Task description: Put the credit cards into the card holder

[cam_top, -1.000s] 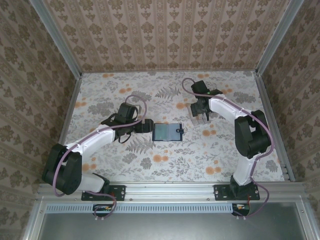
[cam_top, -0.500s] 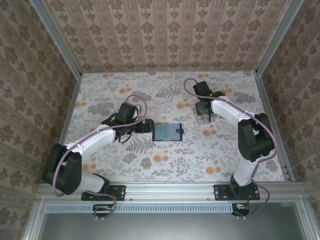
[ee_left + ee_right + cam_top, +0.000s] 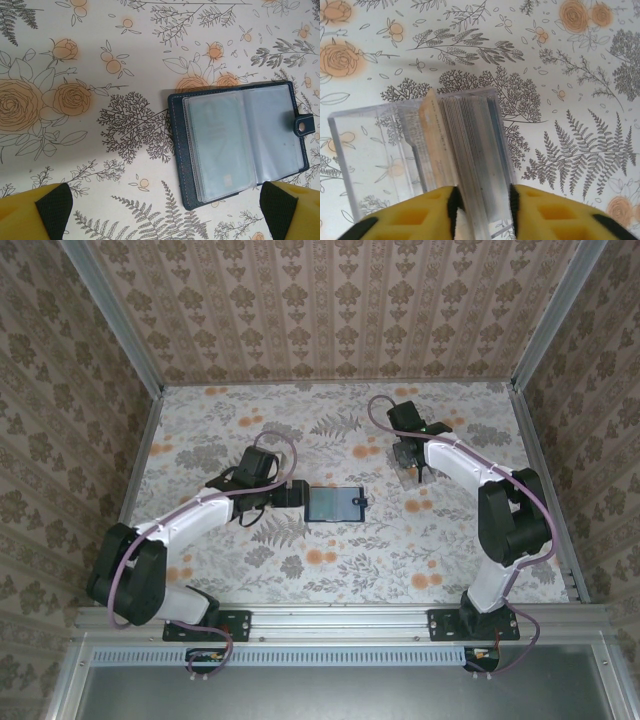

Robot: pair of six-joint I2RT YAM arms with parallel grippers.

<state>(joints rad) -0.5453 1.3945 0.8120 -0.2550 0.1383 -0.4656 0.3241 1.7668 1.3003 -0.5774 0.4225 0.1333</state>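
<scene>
The right gripper point(image 3: 482, 212) straddles the credit cards point(image 3: 465, 140) upright in a clear box point(image 3: 365, 145), far right; whether it grips cannot be told. Best pinch one card, lift straight. Mid-table the card holder point(image 3: 240, 145) lies open, left gripper point(image 3: 165, 206) released beside it

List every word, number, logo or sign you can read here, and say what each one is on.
No text is legible.
Sleeved card in the open card holder: faint print and a small mark near its lower edge, too blurred to read.
Front card of the credit cards in the clear box: faint lines, too small to read.
</scene>
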